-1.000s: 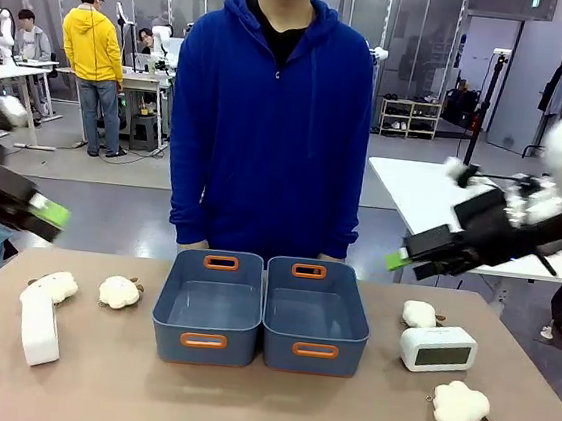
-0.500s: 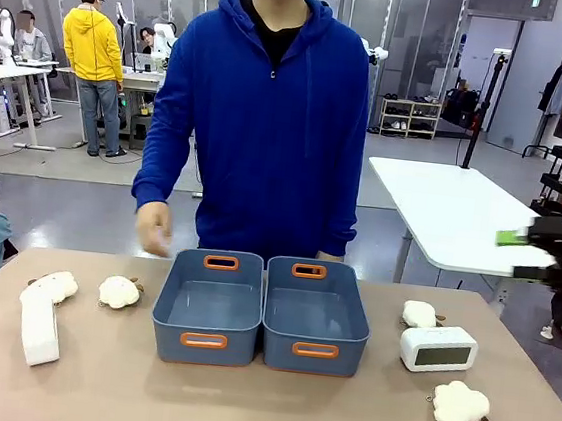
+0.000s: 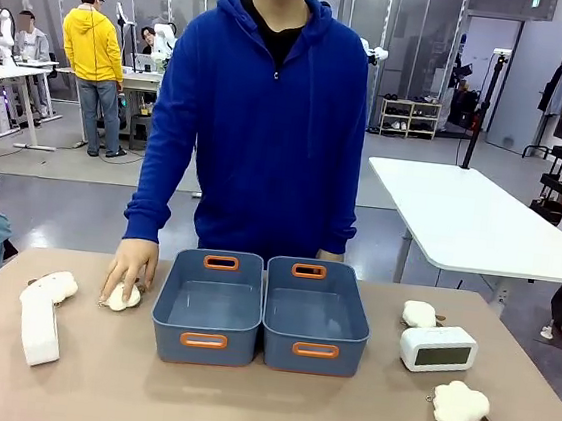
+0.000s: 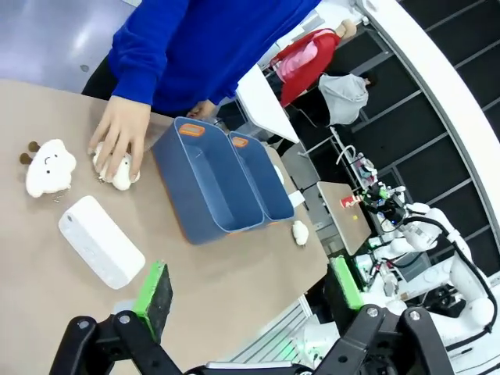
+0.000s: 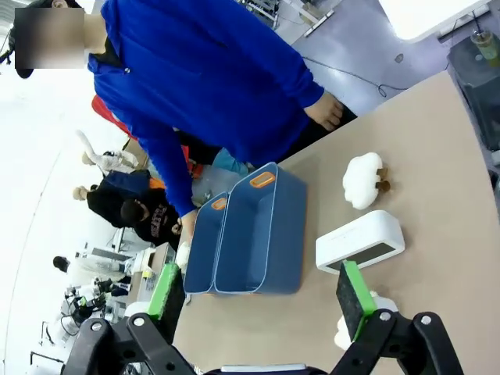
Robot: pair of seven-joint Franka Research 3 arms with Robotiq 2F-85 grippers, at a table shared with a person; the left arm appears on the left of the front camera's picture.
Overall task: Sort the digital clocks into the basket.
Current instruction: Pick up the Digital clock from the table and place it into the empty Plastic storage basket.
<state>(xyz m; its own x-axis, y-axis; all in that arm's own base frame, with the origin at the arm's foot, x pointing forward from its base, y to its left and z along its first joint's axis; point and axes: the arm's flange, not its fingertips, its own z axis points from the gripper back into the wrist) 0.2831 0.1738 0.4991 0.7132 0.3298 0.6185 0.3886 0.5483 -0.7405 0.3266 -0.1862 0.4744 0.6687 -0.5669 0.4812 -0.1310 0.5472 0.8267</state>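
Left fingers [image 4: 155, 291] and right fingers [image 5: 166, 291] spread wide, empty. Digital clock [image 3: 437, 349] looks light, rigid, slick plastic; pinch across its flat top and bottom, off the LCD.

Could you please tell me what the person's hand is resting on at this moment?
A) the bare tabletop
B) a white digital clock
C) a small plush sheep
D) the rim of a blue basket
C: the person's hand lies over the small plush sheep beside the left blue basket, with the fingers spread across the toy, as the left wrist view also shows.
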